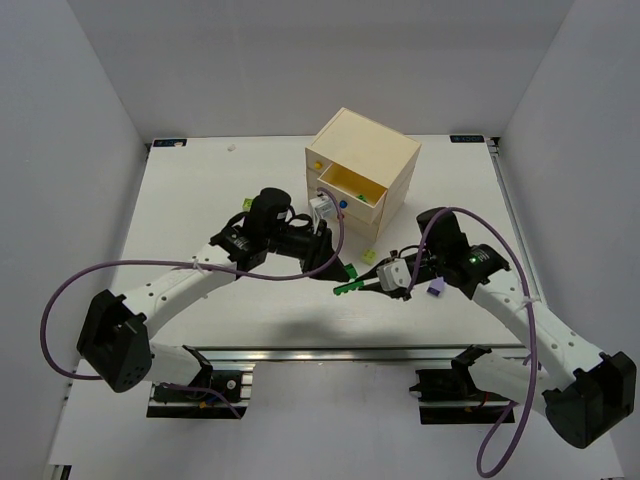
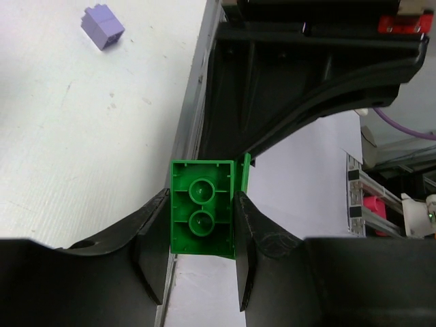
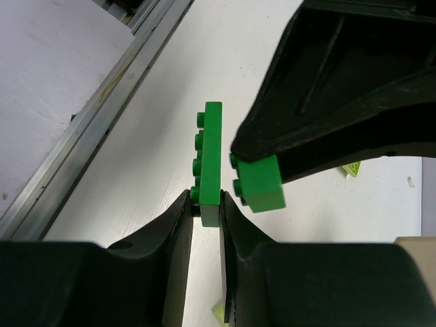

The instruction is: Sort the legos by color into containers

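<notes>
Two green pieces, one per claw, meeting at the front middle of the table.

Top view:
- left gripper and right gripper are tip to tip, just in front of the cream chest.
- The green plate sticks out left of the right gripper's tip. The green brick is a small speck at the left gripper's tip.
- One chest drawer is pulled out, yellow inside.
- A purple lego lies loose on the table by the right wrist. A lime lego lies between the chest and the grippers.

Left wrist:
- left gripper is at a middling gap, clamped on the green brick. Both pads press its long sides.
- The brick's hollow underside, with two tubes, faces the camera.
- The green plate shows edge-on at the brick's right edge. Can't tell if they touch.
- The purple lego sits on the table top left, well apart.

Right wrist:
- right gripper is narrow, pinching the lower end of the green plate. The plate stands edge-on with its studs facing left.
- The green brick is just right of the plate, held under the left gripper's black finger, with its studs towards the plate. Any gap is too small to call.
- The lime lego is partly hidden behind that finger.
</notes>
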You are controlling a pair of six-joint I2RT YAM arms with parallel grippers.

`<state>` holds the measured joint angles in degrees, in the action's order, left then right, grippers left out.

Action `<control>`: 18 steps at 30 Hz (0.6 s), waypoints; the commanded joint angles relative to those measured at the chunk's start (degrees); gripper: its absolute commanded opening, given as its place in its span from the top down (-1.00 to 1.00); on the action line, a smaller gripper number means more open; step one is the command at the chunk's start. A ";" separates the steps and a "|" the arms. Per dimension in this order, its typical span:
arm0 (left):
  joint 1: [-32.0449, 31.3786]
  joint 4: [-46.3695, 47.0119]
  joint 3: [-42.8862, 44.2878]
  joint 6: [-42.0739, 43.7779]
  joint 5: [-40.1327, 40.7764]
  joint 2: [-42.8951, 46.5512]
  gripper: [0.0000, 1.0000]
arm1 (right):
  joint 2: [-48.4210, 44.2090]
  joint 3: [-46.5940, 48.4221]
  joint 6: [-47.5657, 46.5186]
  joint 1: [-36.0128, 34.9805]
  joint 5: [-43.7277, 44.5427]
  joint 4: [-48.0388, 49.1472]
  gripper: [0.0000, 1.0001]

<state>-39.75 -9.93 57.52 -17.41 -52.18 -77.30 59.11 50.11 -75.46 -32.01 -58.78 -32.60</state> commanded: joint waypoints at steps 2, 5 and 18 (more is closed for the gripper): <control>0.28 -0.17 3.74 0.88 3.83 1.97 0.97 | -1.54 0.69 -2.41 -0.42 -0.45 -2.81 1.00; 0.28 -3.15 6.46 2.99 9.00 3.02 0.97 | -2.24 1.04 -2.76 -0.25 0.07 -4.66 1.00; 0.28 -15.71 30.69 28.36 32.75 -7.85 0.83 | -5.41 4.73 16.56 0.90 14.37 1.39 1.00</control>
<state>-39.55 -20.03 83.35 -0.19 -25.39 -80.64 54.96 52.10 -65.67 -31.57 -49.56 -34.48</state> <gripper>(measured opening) 0.466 0.244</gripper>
